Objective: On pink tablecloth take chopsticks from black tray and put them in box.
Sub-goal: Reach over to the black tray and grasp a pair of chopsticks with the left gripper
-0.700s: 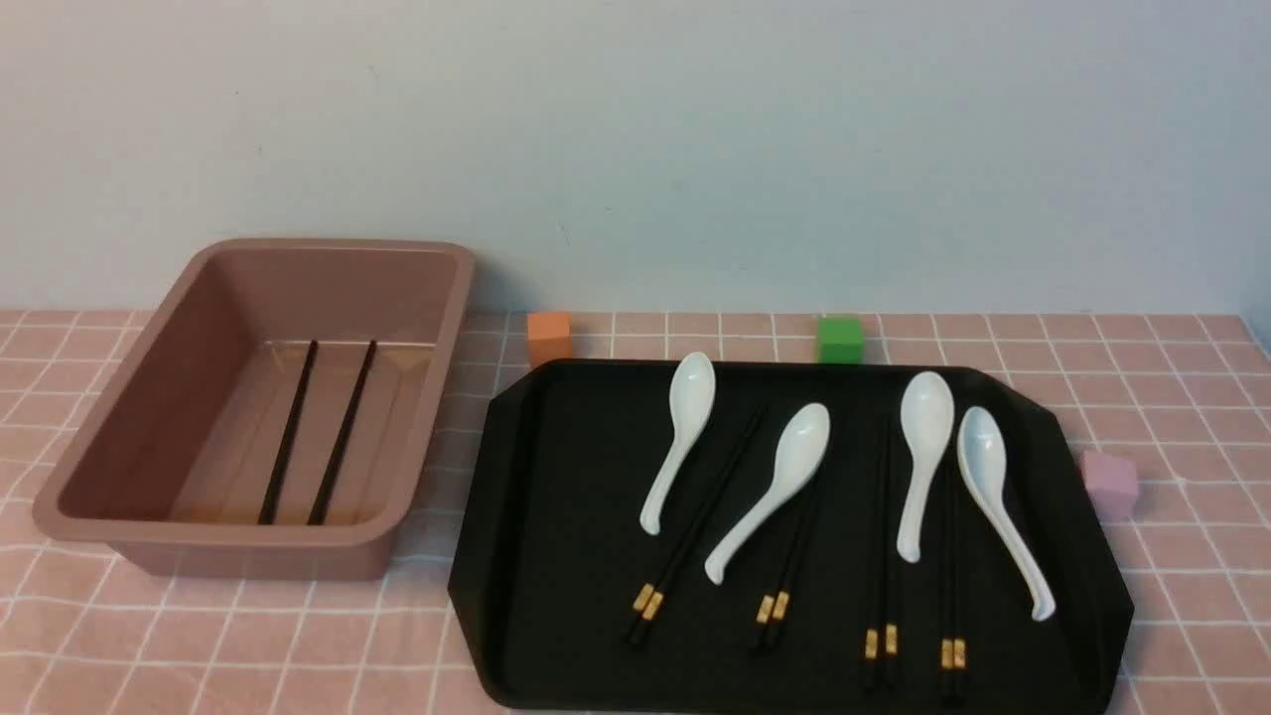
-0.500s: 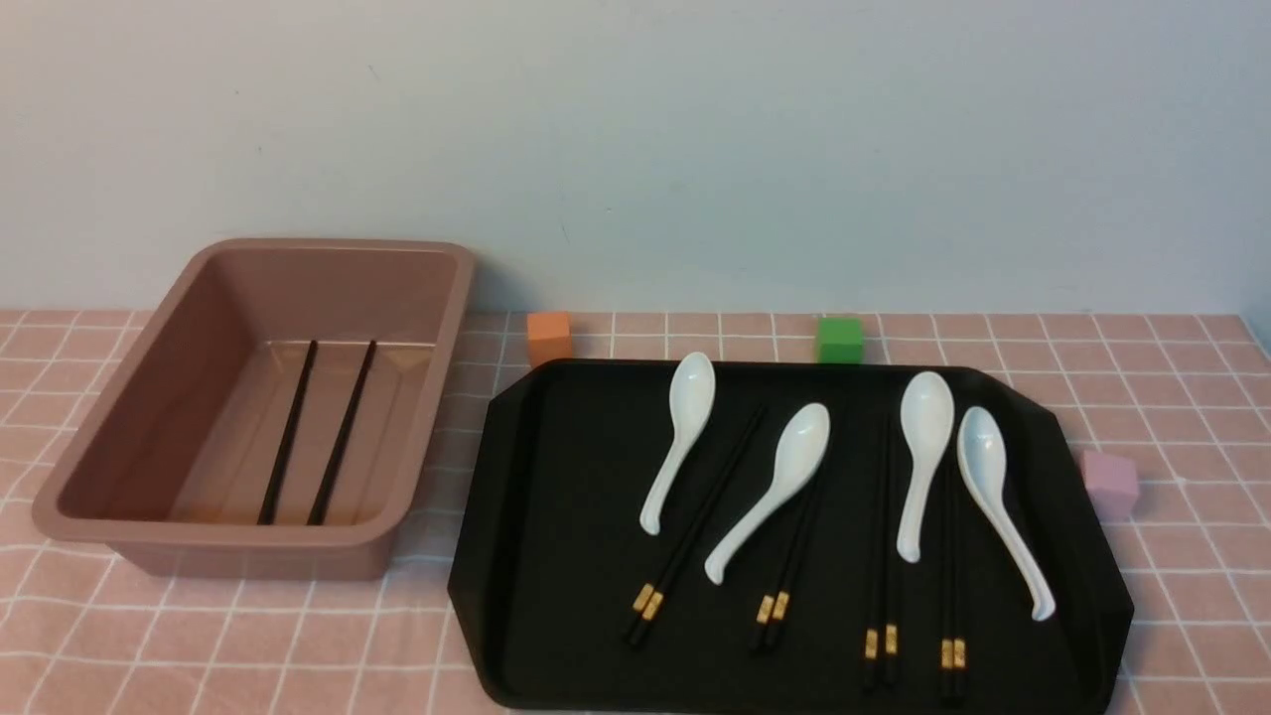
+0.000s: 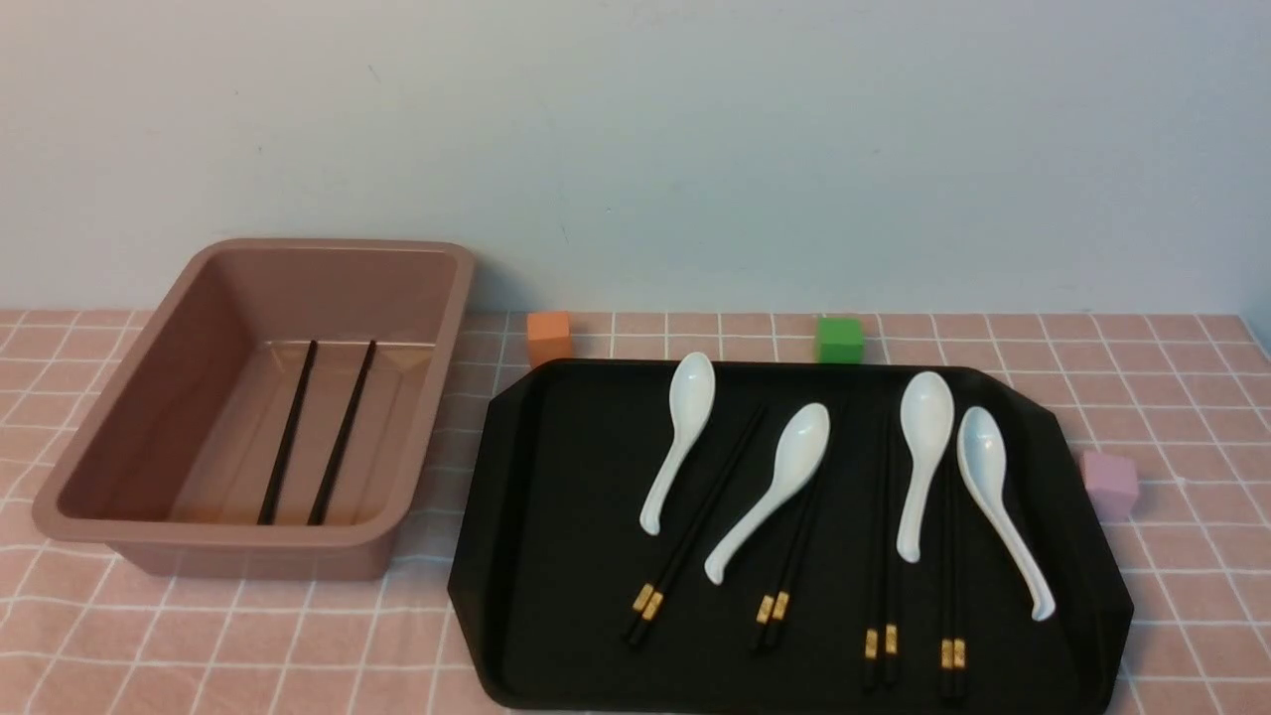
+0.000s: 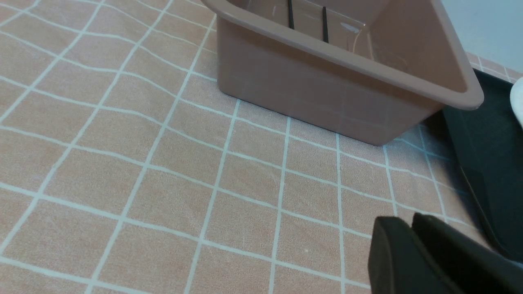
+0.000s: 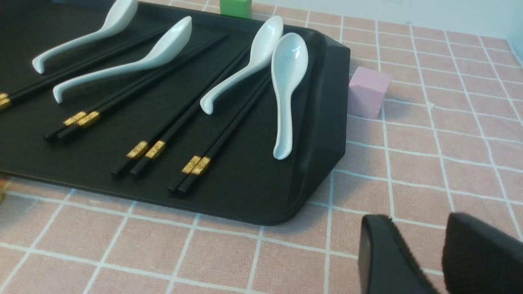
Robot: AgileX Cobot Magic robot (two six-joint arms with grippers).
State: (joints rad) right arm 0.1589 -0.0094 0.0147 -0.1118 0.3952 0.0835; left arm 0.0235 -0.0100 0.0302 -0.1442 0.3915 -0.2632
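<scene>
The black tray (image 3: 556, 556) lies on the pink tablecloth (image 3: 248, 645) at centre right, holding several pairs of black chopsticks (image 3: 695, 526) with gold bands, and several white spoons (image 3: 680, 437). The box (image 3: 129, 437) stands to the left with two chopsticks (image 3: 318, 437) lying in it. Neither gripper shows in the front view. In the left wrist view my left gripper (image 4: 410, 222) is shut and empty, over the cloth in front of the box (image 4: 327, 90). In the right wrist view my right gripper (image 5: 416, 224) is open and empty, over the cloth beside the tray (image 5: 318, 122) and its chopsticks (image 5: 212, 143).
An orange cube (image 3: 549, 338) and a green cube (image 3: 840, 339) sit behind the tray. A pink cube (image 3: 1109, 484) sits at its right side, also in the right wrist view (image 5: 367, 92). A pale wall stands behind the table.
</scene>
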